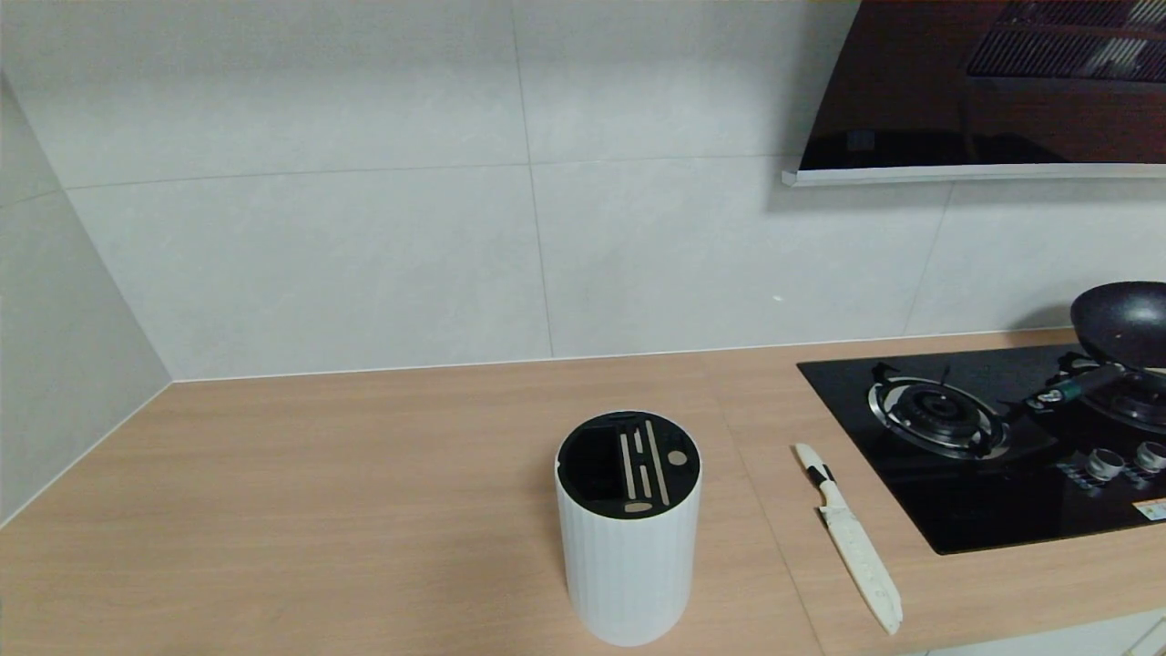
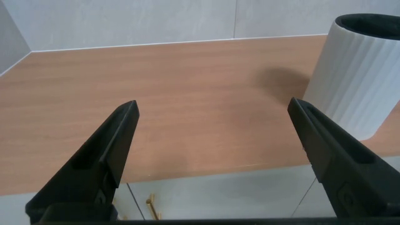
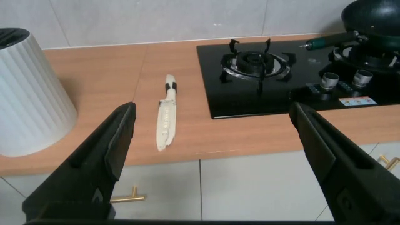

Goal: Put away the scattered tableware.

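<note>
knife (image 1: 847, 538) on counter (image 1: 364, 510), holder (image 1: 627, 547) beside — upright

The knife block (image 1: 627, 538) is white with vertical ribs. Its top is black, cut with pale beige slots. At its three o'clock, the knife (image 1: 849, 538) is cream with fine dark speckles on the blade and a black band on the handle. The countertop (image 1: 319, 510) is light wood with a faint grain, and the wall tiles (image 1: 319, 255) are pale mottled grey. The hob (image 1: 966, 510) is glossy black, with a silver burner ring (image 1: 938, 419) and silver knobs (image 1: 1104, 463). The wok (image 1: 1125, 319) is black with a dark green handle. The range hood (image 1: 911, 91) is dark and glossy, edged in silver. The left gripper (image 2: 212, 106) and right gripper (image 3: 212, 107) are black. The drawer pull (image 3: 128, 197) is brass on a white front.
</note>
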Controlling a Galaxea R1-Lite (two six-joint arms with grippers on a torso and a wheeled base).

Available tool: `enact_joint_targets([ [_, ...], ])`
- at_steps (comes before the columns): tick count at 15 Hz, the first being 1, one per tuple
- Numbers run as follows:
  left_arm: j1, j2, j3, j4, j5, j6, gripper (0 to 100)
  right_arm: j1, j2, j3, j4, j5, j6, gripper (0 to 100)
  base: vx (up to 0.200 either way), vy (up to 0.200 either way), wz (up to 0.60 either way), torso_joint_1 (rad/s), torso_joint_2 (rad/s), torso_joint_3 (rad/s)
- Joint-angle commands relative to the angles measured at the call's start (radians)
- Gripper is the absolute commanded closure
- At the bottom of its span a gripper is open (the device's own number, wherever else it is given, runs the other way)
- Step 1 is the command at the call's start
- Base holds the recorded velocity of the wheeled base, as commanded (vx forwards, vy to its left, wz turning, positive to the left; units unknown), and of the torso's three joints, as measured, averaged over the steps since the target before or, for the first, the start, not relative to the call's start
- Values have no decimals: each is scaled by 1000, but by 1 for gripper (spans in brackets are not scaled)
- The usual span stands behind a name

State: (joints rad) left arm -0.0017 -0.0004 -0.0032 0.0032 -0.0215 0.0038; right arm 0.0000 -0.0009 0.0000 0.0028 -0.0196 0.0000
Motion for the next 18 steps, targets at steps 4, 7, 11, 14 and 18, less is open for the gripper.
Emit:
enact_joint_targets([
  [4, 0, 0, 0, 0, 0, 2, 0, 0, 1, -15, -18, 3, -8, 0, 0, 0, 0, 0, 0, 0],
  [7, 0, 0, 0, 0, 0, 5, 0, 26, 125, -207, 31, 119, 28, 0, 0, 0, 0, 0, 0, 0],
  [11, 0, 0, 0, 0, 0, 5, 0, 31, 464, -267, 39, 260, 21, 0, 0, 0, 0, 0, 0, 0],
  [14, 0, 0, 0, 0, 0, 4, 0, 75, 690, -337, 39, 263, 25, 0, 0, 0, 0, 0, 0, 0],
  [18, 0, 0, 0, 0, 0, 1, 0, 230, 1124, -434, -26, 168, 28, 0, 0, 0, 0, 0, 0, 0],
])
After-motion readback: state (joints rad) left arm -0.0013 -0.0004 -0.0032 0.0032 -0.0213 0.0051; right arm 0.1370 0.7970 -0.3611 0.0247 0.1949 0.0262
